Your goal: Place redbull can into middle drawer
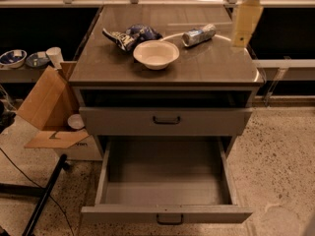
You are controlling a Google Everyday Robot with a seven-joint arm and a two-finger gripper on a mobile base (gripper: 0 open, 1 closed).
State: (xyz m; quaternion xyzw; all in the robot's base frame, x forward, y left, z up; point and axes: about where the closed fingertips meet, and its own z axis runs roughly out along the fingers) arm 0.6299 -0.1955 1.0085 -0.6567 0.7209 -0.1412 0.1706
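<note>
Camera view: the redbull can (199, 35) lies on its side on the cabinet top (211, 65), upper right of centre, beside the bowl (156, 54). The gripper (242, 36) hangs near it at upper right; whether it is open or closed I cannot tell. The can is probably light, stiff, slick and prone to rolling, so grip across its middle. The middle drawer (167, 181) stands open at lower centre.
</note>
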